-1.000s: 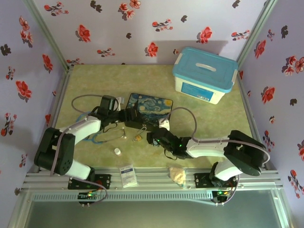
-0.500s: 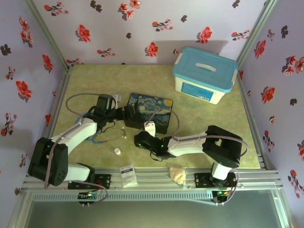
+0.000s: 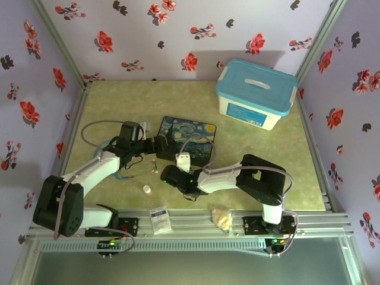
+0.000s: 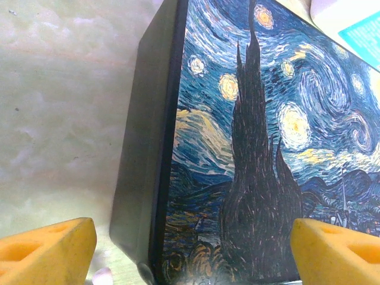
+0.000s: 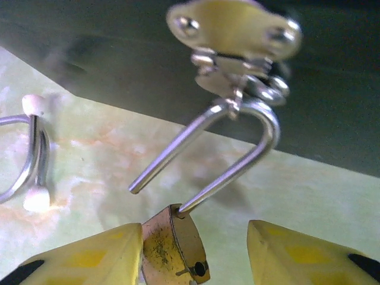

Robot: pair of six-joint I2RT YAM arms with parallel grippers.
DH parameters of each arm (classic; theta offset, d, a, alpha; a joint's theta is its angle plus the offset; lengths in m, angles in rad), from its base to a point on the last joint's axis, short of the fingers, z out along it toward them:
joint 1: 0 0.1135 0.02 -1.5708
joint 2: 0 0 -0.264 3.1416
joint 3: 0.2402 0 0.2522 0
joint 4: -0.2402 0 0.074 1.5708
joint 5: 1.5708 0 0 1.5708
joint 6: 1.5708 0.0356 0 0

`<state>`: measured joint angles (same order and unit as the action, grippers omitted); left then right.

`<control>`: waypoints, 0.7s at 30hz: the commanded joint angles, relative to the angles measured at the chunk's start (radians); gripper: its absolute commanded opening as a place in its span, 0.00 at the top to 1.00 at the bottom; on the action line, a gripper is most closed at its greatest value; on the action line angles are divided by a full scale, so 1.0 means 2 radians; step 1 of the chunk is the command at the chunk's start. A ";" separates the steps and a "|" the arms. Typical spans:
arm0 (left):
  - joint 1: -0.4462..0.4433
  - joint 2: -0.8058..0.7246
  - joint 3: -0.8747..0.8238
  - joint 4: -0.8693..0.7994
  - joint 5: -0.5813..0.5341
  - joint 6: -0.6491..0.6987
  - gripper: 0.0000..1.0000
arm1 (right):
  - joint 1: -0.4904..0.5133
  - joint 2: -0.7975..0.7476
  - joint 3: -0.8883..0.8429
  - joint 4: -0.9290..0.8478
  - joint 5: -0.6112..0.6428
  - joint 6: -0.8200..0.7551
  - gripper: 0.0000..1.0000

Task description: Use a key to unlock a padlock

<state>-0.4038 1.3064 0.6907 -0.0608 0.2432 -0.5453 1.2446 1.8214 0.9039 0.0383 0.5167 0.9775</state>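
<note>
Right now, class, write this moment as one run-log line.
left gripper open at edge of starry-night tin | right gripper open, astride padlock body | shackle one leg free

The tin (image 3: 189,138) lies mid-counter (image 3: 279,178), with the lidded box (image 3: 256,92) behind it at the far right. The left claw (image 4: 193,249) straddles the tin's left end. The stethoscope (image 3: 123,175) lies on the counter left of the tin. Just before the tin's near wall, the padlock (image 5: 172,252) sits between the right claw's (image 5: 196,237) fingers, touching one and apart from the other. A small cylinder (image 3: 146,189) stands nearer, to the left. A packet (image 3: 159,218) and a crumpled wad (image 3: 222,218) rest at the near edge.
</note>
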 commanded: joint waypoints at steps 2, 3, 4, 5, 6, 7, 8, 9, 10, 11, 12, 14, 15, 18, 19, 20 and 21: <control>0.001 -0.010 0.000 0.003 -0.001 -0.011 0.15 | -0.004 -0.025 -0.044 0.009 -0.016 -0.002 0.55; 0.001 -0.012 0.001 0.002 0.000 -0.012 0.15 | -0.004 -0.030 -0.052 0.021 -0.023 -0.001 0.55; 0.000 -0.014 0.001 0.002 0.001 -0.013 0.15 | -0.006 -0.035 -0.063 0.037 -0.033 0.001 0.55; 0.001 -0.016 0.000 0.002 0.001 -0.013 0.15 | -0.008 -0.042 -0.076 0.057 -0.042 0.004 0.55; 0.000 -0.017 -0.001 0.002 0.001 -0.013 0.15 | -0.009 -0.045 -0.086 0.076 -0.047 0.003 0.55; 0.001 -0.018 -0.002 0.002 0.001 -0.013 0.15 | -0.012 -0.046 -0.095 0.099 -0.056 0.001 0.57; 0.001 -0.017 -0.002 0.003 0.001 -0.013 0.15 | -0.017 -0.045 -0.101 0.114 -0.062 0.001 0.58; 0.001 -0.016 -0.003 0.003 0.001 -0.013 0.15 | -0.021 -0.044 -0.106 0.128 -0.071 -0.001 0.61; 0.001 -0.014 -0.003 0.003 0.001 -0.013 0.15 | -0.026 -0.042 -0.112 0.145 -0.080 -0.001 0.65; 0.001 -0.014 -0.003 0.003 0.001 -0.012 0.15 | -0.027 -0.043 -0.118 0.158 -0.082 0.003 0.67; 0.001 -0.013 -0.003 0.003 0.001 -0.011 0.15 | -0.028 -0.043 -0.126 0.171 -0.083 0.005 0.69; 0.001 -0.013 -0.003 0.003 0.000 -0.009 0.15 | -0.028 -0.043 -0.140 0.197 -0.086 0.012 0.73; 0.001 -0.013 -0.001 0.003 0.000 -0.008 0.15 | -0.028 -0.043 -0.144 0.204 -0.087 0.015 0.75; 0.002 -0.006 0.014 -0.005 -0.004 -0.002 0.15 | -0.029 -0.039 -0.159 0.230 -0.088 0.025 0.82; 0.002 -0.003 0.021 -0.009 -0.007 0.002 0.15 | -0.028 -0.038 -0.167 0.247 -0.088 0.030 0.82; 0.001 0.001 0.028 -0.013 -0.010 0.006 0.14 | -0.029 -0.038 -0.177 0.265 -0.088 0.035 0.84; 0.002 0.005 0.034 -0.015 -0.014 0.012 0.14 | -0.029 -0.040 -0.186 0.280 -0.088 0.040 0.85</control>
<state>-0.4038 1.2968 0.7048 -0.0734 0.2390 -0.5510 1.1938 1.7340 0.5850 0.5346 0.3458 1.0168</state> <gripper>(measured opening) 0.856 0.157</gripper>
